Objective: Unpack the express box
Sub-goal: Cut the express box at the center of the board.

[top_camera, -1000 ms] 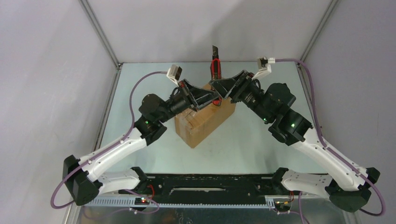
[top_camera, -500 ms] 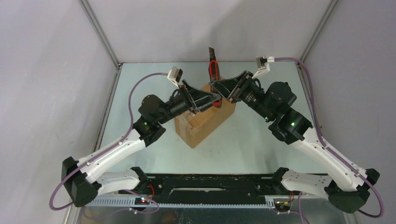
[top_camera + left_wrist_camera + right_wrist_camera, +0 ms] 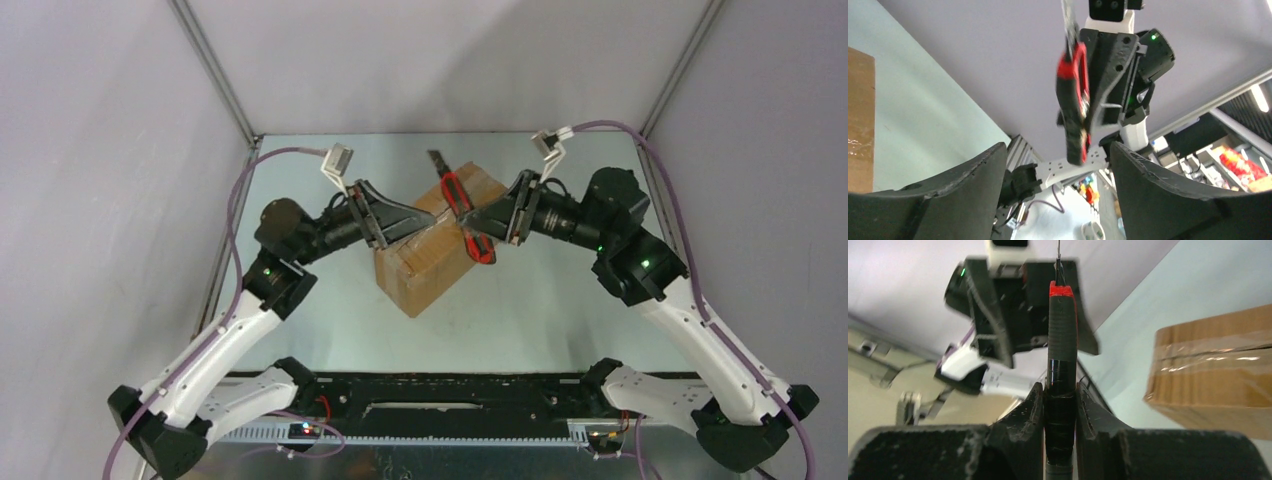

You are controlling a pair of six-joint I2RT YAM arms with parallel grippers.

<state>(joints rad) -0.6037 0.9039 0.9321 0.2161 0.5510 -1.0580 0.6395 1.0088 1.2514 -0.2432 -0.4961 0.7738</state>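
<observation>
From above, you see the express box (image 3: 432,262) lying slantwise mid table (image 3: 560,300). The left jaws are spread at its 10 o'clock side, and the right jaws pinch a red-and-black utility knife (image 3: 462,200) over its top. In your left wrist view, the knife (image 3: 1074,115) stands at 12 o'clock beyond the spread jaws. In your right wrist view, the box (image 3: 1213,375) sits at 3 o'clock.

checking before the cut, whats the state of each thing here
express box: flaps shut, clear tape across the seam
utility knife: blade out, clamped by its handle
right gripper: shut on the utility knife
left gripper: open, empty
</observation>
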